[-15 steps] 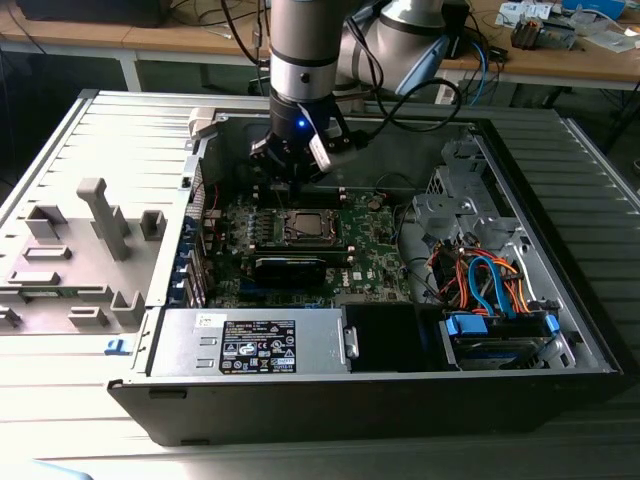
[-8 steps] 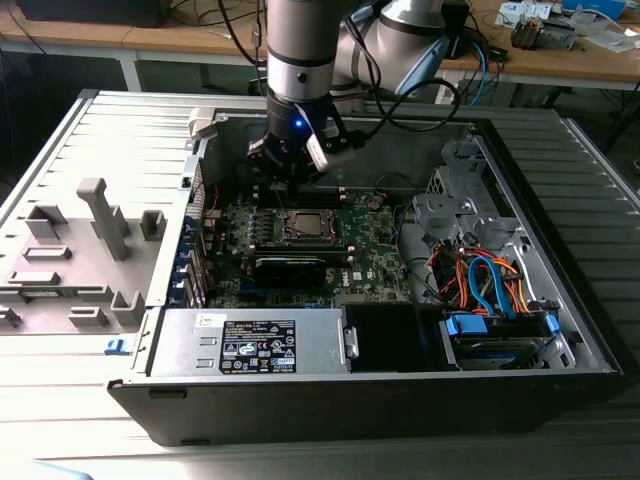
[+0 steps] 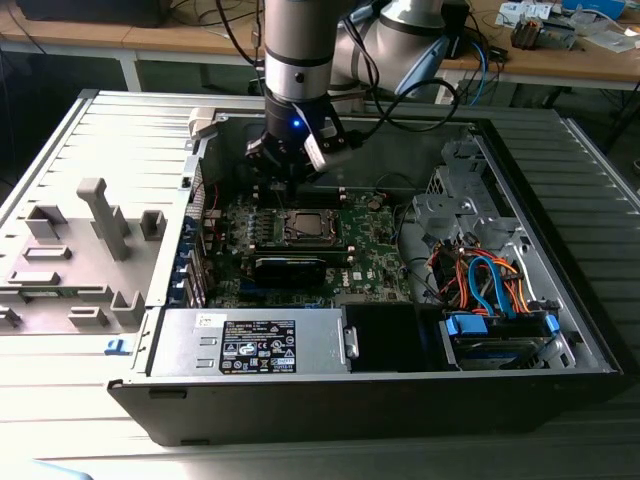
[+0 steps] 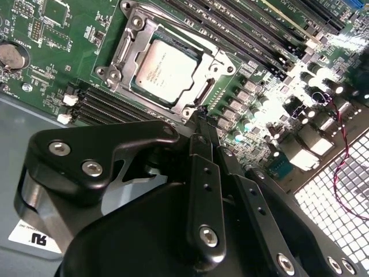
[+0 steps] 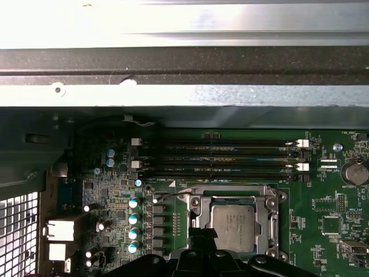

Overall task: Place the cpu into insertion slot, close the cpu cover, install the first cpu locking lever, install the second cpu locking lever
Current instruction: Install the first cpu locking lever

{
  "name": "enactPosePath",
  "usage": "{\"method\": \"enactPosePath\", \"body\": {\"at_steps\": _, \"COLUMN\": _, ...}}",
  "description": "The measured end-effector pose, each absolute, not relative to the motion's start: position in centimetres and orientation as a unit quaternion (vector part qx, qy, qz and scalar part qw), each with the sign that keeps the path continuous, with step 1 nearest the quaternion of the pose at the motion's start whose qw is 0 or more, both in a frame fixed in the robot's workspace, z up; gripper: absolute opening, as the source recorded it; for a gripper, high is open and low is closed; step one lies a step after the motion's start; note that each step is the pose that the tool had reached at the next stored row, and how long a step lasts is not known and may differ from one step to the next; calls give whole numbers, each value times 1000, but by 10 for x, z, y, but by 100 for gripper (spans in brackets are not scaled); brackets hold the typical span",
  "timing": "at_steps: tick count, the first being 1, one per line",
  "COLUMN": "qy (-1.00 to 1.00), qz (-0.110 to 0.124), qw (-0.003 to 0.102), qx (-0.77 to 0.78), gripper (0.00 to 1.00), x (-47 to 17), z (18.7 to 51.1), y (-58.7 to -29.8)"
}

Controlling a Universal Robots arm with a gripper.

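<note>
The cpu [image 4: 164,70] lies flat in the insertion slot [image 4: 134,22] on the green board, its silvery face up. The cpu cover [image 4: 124,49] lies down around it, so the chip shows through the cover's window. My gripper [image 4: 199,118] hangs just above the board at the socket's edge, its thin black fingers pressed together with their tips next to the cover's rim. A thin wire lever [image 5: 167,196] sticks out beside the socket. In the exterior view the gripper [image 3: 290,170] is inside the open computer case, just behind the cpu [image 3: 305,228].
Memory slots [image 5: 219,156] run in a row beside the socket, with the case's metal wall [image 5: 184,98] beyond them. A long black card [image 3: 290,268], a power supply [image 3: 250,342] and coloured cables [image 3: 490,280] fill the case. A grey fixture [image 3: 100,220] stands at the exterior view's left.
</note>
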State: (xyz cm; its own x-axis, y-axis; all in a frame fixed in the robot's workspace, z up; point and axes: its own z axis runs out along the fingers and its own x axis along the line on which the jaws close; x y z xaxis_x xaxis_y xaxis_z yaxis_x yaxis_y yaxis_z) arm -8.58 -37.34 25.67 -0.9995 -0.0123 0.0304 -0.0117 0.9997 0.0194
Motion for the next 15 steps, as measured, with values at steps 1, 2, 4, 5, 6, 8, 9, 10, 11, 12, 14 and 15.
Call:
{"method": "enactPosePath", "body": {"at_steps": 1, "qy": -1000, "qz": -10, "qw": 15, "qx": 6, "gripper": 11, "x": -86, "z": 257, "y": -373}}
{"method": "enactPosePath", "body": {"at_steps": 2, "qy": -1000, "qz": -10, "qw": 15, "qx": 6, "gripper": 11, "x": -87, "z": 257, "y": -373}}
{"method": "enactPosePath", "body": {"at_steps": 4, "qy": -1000, "qz": -10, "qw": 15, "qx": 6, "gripper": 11, "x": -88, "z": 257, "y": -373}}
{"method": "enactPosePath", "body": {"at_steps": 5, "qy": -1000, "qz": -10, "qw": 15, "qx": 6, "gripper": 11, "x": -88, "z": 257, "y": -373}}
{"method": "enactPosePath", "body": {"at_steps": 6, "qy": -1000, "qz": -10, "qw": 15, "qx": 6, "gripper": 11, "x": -89, "z": 257, "y": -373}}
{"method": "enactPosePath", "body": {"at_steps": 8, "qy": -1000, "qz": -10, "qw": 15, "qx": 6, "gripper": 11, "x": -90, "z": 257, "y": -373}}
{"method": "enactPosePath", "body": {"at_steps": 9, "qy": -1000, "qz": -10, "qw": 15, "qx": 6, "gripper": 11, "x": -90, "z": 257, "y": -373}}
{"method": "enactPosePath", "body": {"at_steps": 10, "qy": -1000, "qz": -10, "qw": 15, "qx": 6, "gripper": 11, "x": -91, "z": 257, "y": -373}}
{"method": "enactPosePath", "body": {"at_steps": 11, "qy": -1000, "qz": -10, "qw": 15, "qx": 6, "gripper": 11, "x": -91, "z": 257, "y": -373}}
{"method": "enactPosePath", "body": {"at_steps": 12, "qy": -1000, "qz": -10, "qw": 15, "qx": 6, "gripper": 11, "x": -92, "z": 257, "y": -373}}
{"method": "enactPosePath", "body": {"at_steps": 14, "qy": -1000, "qz": -10, "qw": 15, "qx": 6, "gripper": 11, "x": -93, "z": 257, "y": -373}}
{"method": "enactPosePath", "body": {"at_steps": 15, "qy": -1000, "qz": -10, "qw": 15, "qx": 6, "gripper": 11, "x": -93, "z": 257, "y": -373}}
